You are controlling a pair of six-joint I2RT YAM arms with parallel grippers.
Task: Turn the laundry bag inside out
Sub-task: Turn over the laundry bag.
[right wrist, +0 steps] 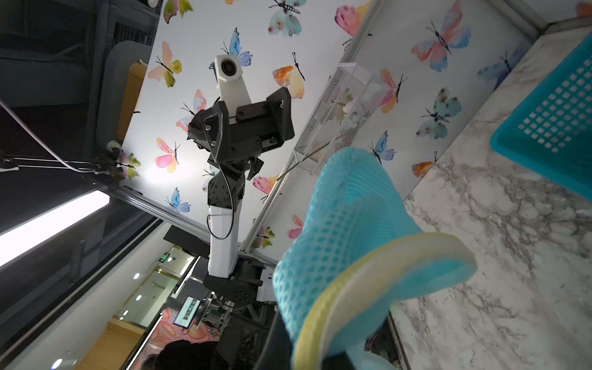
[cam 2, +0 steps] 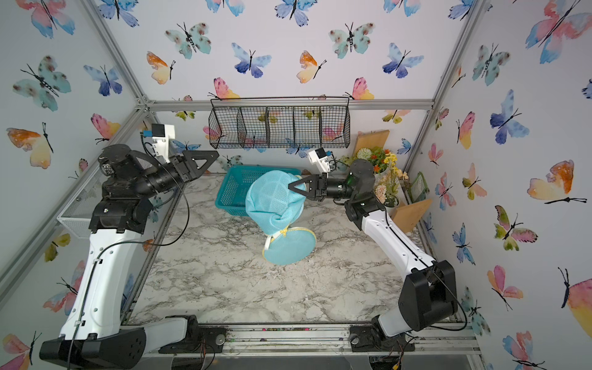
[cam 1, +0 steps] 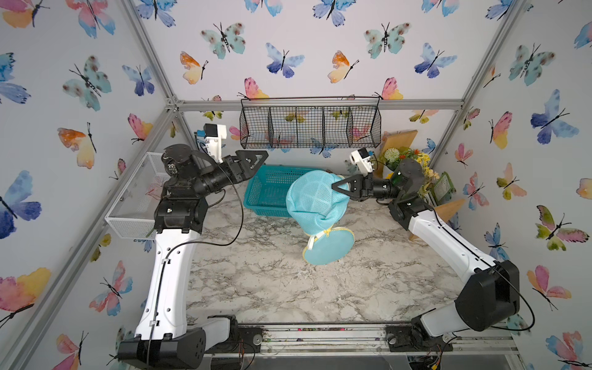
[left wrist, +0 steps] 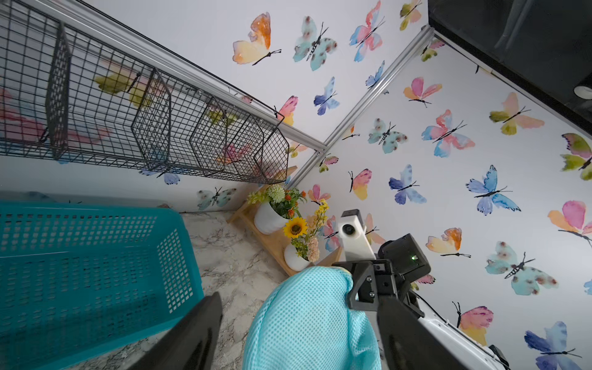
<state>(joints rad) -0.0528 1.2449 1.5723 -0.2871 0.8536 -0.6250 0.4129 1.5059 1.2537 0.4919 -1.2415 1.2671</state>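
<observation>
The laundry bag [cam 1: 315,198] [cam 2: 275,198], light-turquoise mesh with yellow piping, hangs above the marble table in both top views. Its lower round end [cam 1: 330,246] dangles below a twisted neck. My right gripper [cam 1: 337,186] [cam 2: 293,186] is shut on the bag's upper right edge. In the right wrist view the yellow-piped rim [right wrist: 368,256] sits pinched in that gripper [right wrist: 307,352]. My left gripper [cam 1: 256,160] [cam 2: 208,160] is open, raised to the left of the bag and apart from it. In the left wrist view the bag [left wrist: 304,320] shows beyond its spread fingers [left wrist: 198,333].
A rigid teal plastic basket [cam 1: 269,189] [left wrist: 80,272] stands behind the bag. A black wire basket [cam 1: 310,125] hangs on the back wall. A white mesh bin [cam 1: 137,195] is fixed at the left. Flower pots on a wooden shelf [cam 1: 405,158] fill the back right corner.
</observation>
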